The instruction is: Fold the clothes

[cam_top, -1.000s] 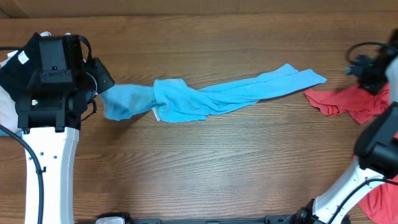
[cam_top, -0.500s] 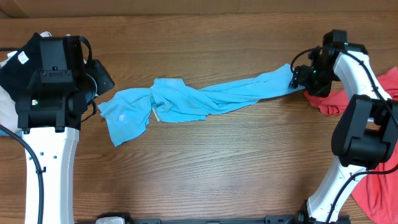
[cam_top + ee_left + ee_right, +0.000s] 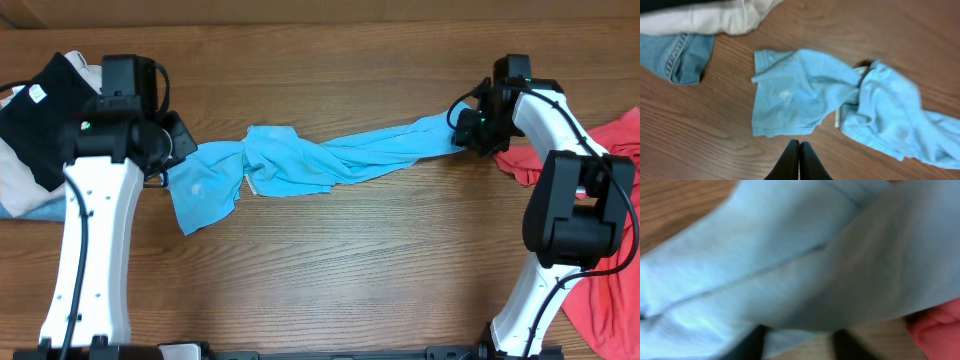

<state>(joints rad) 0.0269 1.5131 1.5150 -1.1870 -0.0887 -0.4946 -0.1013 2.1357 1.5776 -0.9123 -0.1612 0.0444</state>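
While the sky-blue T-shirt (image 3: 320,160) is seen twisted into a long rope across the middle of the tabletop (image 3: 350,260), folds are visible in it. Its left end is spread into a flat patch; its right end is reached by the right tool (image 3: 468,130).

Left tool (image 3: 799,145): closed, fingers pressed together, nothing held. It is pointed at bare wood just beside the flat patch's near edge.

Right tool: dark fingers (image 3: 751,342) are seen apart in the wrist view, with blue fabric filling the space between and above them. Whether the cloth is actually clamped cannot be told.

Coral-red T-shirt (image 3: 560,165) is crumpled at the right edge, just beside the blue shirt's right end, partly hidden by the right arm.

Piled at the far left: a black garment (image 3: 40,120), a white garment (image 3: 705,20) and a denim piece (image 3: 677,55), all apart from the blue shirt.
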